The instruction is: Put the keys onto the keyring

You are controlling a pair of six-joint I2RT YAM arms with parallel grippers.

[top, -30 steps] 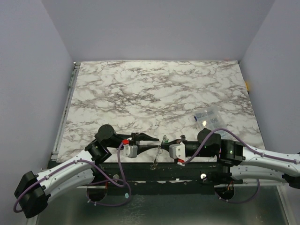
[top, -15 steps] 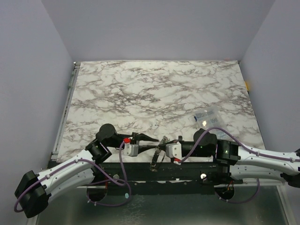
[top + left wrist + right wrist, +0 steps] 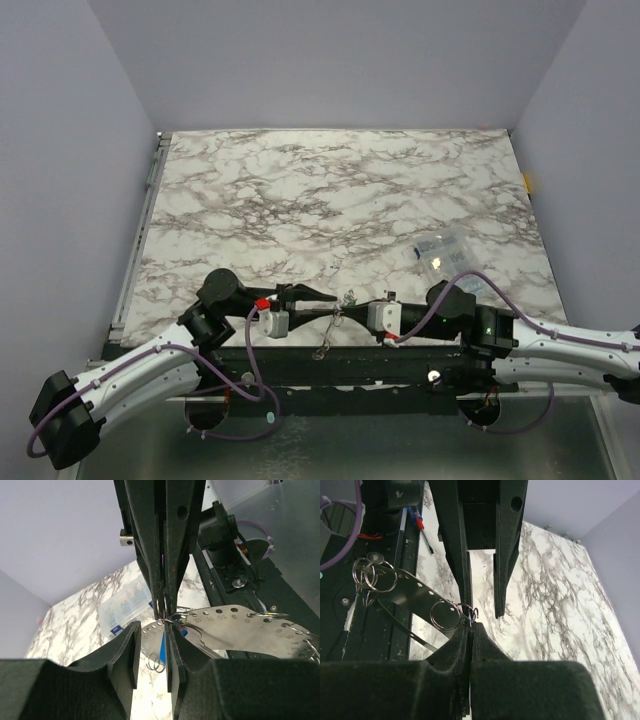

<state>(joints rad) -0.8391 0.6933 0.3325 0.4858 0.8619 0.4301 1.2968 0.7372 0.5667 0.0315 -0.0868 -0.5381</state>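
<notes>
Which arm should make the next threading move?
Left, probably. The right gripper is shut with its tips at the small wire ring at the end of the metal plate. The left gripper is part open beside that end, and the right looks better used as the steady hold.

Your left arm (image 3: 130, 375) and right arm (image 3: 560, 340) reach in low from the near corners and meet tip to tip at near centre. The left tool (image 3: 335, 305) points right, jaws slightly apart. The right tool (image 3: 350, 307) points left, jaws pressed together.
</notes>
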